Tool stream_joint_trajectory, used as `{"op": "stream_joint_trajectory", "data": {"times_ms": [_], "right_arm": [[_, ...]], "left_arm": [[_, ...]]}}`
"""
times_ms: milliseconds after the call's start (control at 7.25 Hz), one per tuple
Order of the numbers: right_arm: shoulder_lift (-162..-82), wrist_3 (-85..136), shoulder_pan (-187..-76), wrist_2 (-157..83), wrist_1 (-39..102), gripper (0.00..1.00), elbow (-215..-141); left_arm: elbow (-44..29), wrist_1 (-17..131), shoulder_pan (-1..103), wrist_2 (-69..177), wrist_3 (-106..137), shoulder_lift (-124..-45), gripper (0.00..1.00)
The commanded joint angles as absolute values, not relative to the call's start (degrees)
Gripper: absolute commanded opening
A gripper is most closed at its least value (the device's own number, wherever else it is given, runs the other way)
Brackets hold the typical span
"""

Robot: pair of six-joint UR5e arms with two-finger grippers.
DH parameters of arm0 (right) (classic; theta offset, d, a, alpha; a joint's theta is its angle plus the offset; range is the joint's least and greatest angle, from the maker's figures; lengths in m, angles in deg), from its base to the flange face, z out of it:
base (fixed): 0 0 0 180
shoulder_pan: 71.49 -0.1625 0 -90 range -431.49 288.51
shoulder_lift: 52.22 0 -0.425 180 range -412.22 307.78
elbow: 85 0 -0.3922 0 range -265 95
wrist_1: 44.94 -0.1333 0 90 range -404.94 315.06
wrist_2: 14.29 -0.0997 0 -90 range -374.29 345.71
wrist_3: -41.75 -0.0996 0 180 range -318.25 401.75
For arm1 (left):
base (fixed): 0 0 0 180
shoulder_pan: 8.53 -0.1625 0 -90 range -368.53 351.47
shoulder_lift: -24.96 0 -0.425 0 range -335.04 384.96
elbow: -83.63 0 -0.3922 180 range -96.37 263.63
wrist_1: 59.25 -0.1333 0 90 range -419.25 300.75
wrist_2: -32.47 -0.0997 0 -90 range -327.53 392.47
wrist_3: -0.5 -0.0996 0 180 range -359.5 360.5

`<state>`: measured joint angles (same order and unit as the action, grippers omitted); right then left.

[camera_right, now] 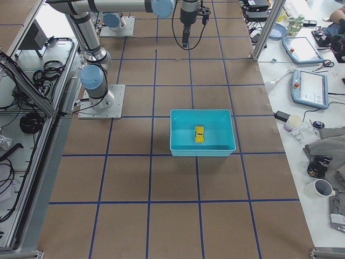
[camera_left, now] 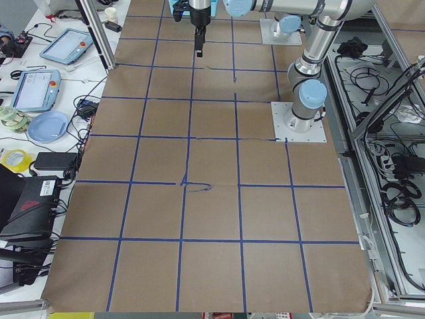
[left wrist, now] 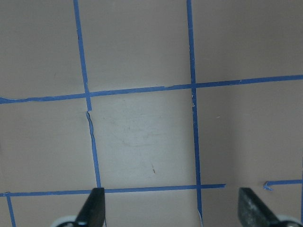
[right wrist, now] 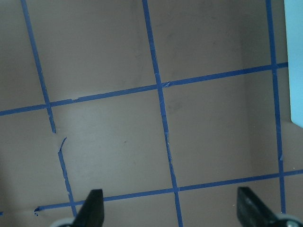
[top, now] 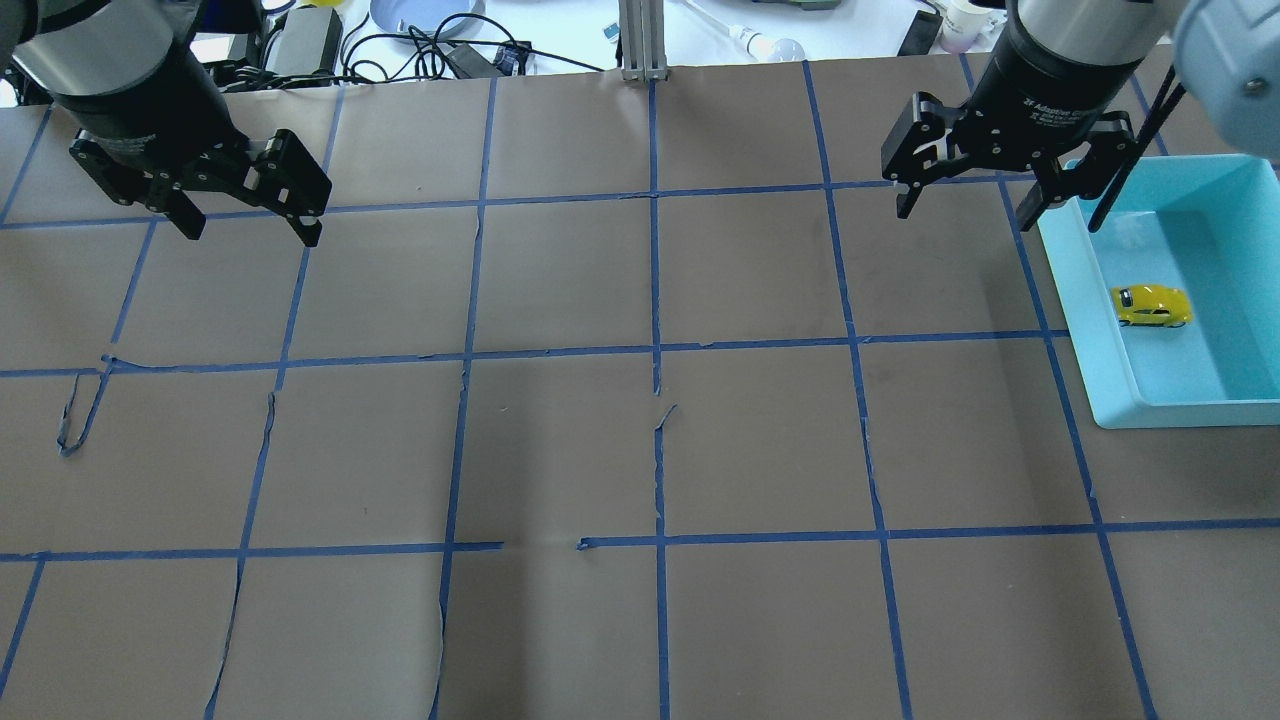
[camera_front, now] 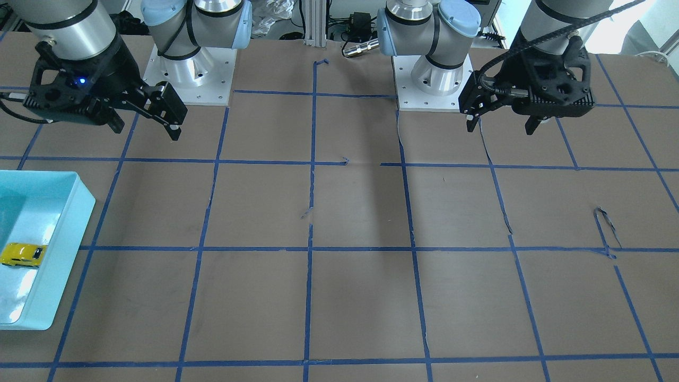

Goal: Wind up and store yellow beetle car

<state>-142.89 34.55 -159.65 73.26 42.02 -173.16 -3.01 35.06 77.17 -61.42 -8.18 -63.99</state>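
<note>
The yellow beetle car (top: pixel 1152 305) lies inside a light teal bin (top: pixel 1075 290) at the table's right side; it also shows in the front view (camera_front: pixel 21 254) and the right side view (camera_right: pixel 199 134). My right gripper (top: pixel 965 212) is open and empty. It hangs above the table just beside the bin's near left corner, apart from the car. My left gripper (top: pixel 250 233) is open and empty above the far left of the table. Both wrist views show only taped brown paper between open fingers (left wrist: pixel 94 208) (right wrist: pixel 93 208). A sliver of the bin (right wrist: pixel 296 56) edges the right wrist view.
The table is brown paper with a blue tape grid, torn loose in places (top: pixel 75 420). The two arm bases (camera_front: pixel 188 74) (camera_front: pixel 432 79) stand at the robot's edge. Cables, a plate and tablets (camera_left: pixel 33 90) lie beyond the table's far edge.
</note>
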Motion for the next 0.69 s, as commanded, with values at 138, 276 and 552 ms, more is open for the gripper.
{"op": "stream_joint_trajectory", "data": {"times_ms": [138,276,552], "right_arm": [[-143.6,34.3,-160.0,72.9,39.0,1.00,-173.2],[-143.7,34.3,-160.0,73.2,39.0,1.00,-173.1],[-143.9,39.3,-160.0,75.3,38.8,1.00,-173.2]], "left_arm": [[-3.2,35.1,77.1,-61.2,-8.2,-64.0,1.00],[-3.0,35.1,77.0,-61.0,-8.2,-63.9,1.00],[-3.2,35.1,77.3,-60.6,-8.2,-63.6,1.00]]}}
